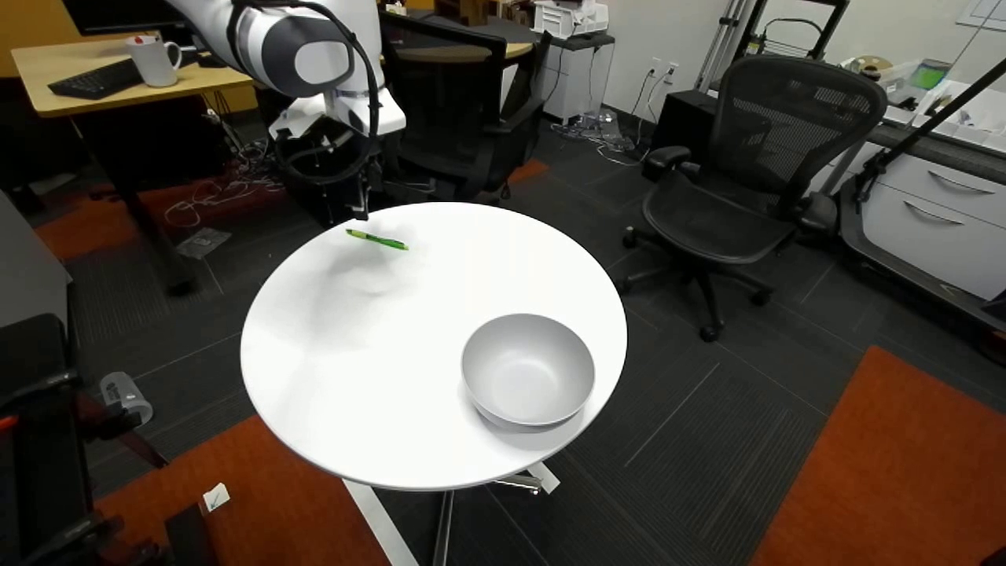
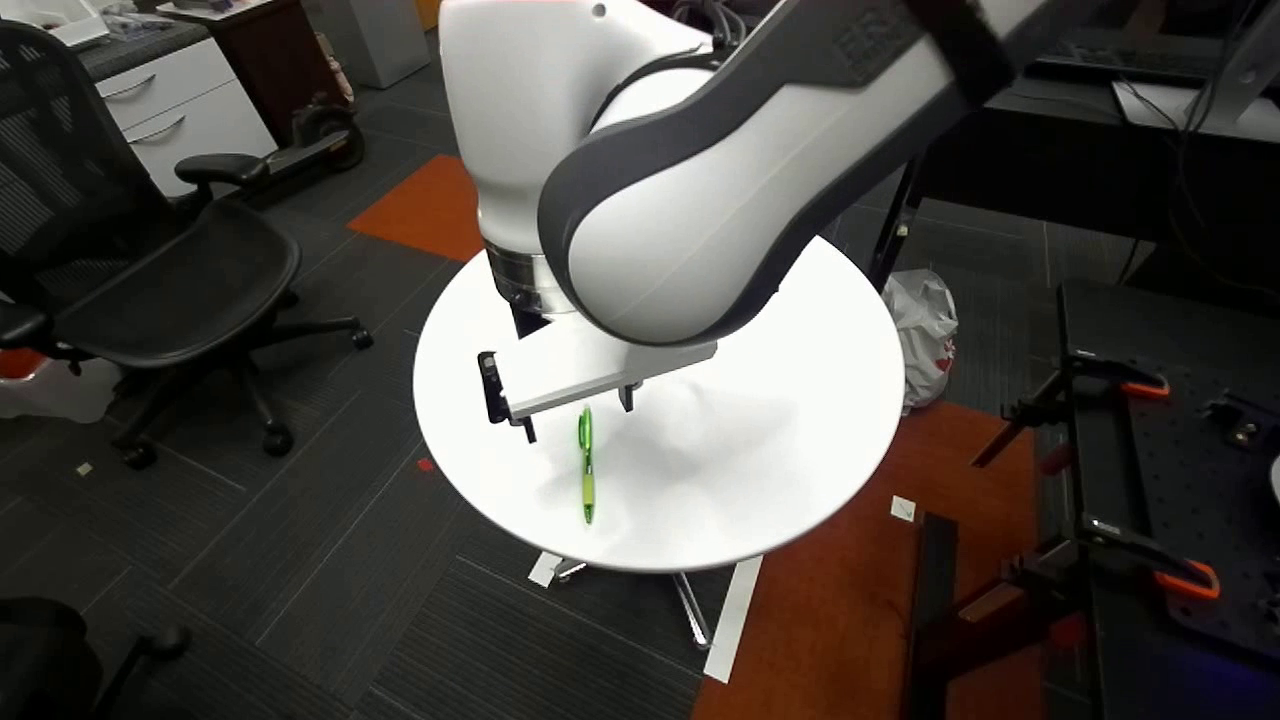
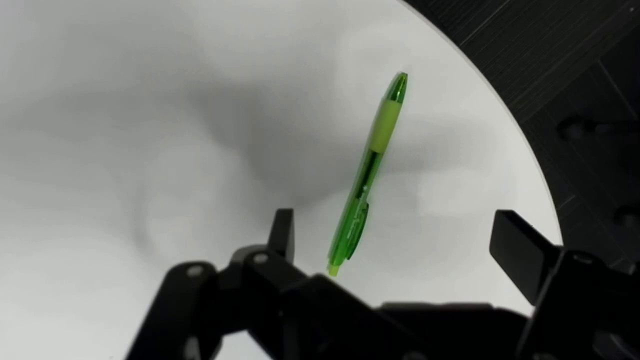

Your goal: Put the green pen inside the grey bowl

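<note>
The green pen [image 3: 367, 172] lies flat on the round white table, close to its edge. It also shows in both exterior views [image 1: 377, 239] [image 2: 587, 465]. My gripper [image 3: 395, 215] is open and empty above the table. In the wrist view the pen's clip end reaches between the two fingers, nearer the left finger, and the rest extends beyond them. In an exterior view the fingertips [image 2: 579, 420] are near one end of the pen. The grey bowl [image 1: 491, 346] stands upright near the table's opposite edge, with nothing visible in it. It is out of the wrist view.
The white table [image 1: 377, 424] has a round edge close to the pen and to the bowl. A black office chair [image 1: 723, 212] stands on the floor beside the table. A desk [image 1: 47, 59] with a mug and keyboard is behind the arm.
</note>
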Tool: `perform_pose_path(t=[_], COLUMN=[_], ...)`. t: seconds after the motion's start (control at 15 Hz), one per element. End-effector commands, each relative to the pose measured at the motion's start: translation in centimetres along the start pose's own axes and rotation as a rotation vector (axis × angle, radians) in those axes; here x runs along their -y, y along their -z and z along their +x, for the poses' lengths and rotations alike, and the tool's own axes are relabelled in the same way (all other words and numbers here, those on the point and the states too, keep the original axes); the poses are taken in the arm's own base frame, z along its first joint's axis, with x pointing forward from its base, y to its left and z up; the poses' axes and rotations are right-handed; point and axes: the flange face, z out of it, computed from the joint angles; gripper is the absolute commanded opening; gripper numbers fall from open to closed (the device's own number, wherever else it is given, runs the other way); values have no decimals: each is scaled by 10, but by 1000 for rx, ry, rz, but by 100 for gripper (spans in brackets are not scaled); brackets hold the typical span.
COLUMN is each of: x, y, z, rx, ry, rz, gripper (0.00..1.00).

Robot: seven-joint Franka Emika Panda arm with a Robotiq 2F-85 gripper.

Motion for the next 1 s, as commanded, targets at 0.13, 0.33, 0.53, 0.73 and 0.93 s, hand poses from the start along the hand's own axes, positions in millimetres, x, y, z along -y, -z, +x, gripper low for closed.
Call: perform_pose_path(t=[0.13, 0.33, 0.53, 0.73, 0.93], x=[8, 7, 7, 6, 6], y=[-21, -31, -41, -50, -56], z=[16, 21, 22, 21, 20], rx=[8, 11, 20, 32, 42], ry=[-36, -46, -51, -51, -47], rz=[-31, -34, -41, -55, -68], gripper=[100, 100, 100, 100, 100])
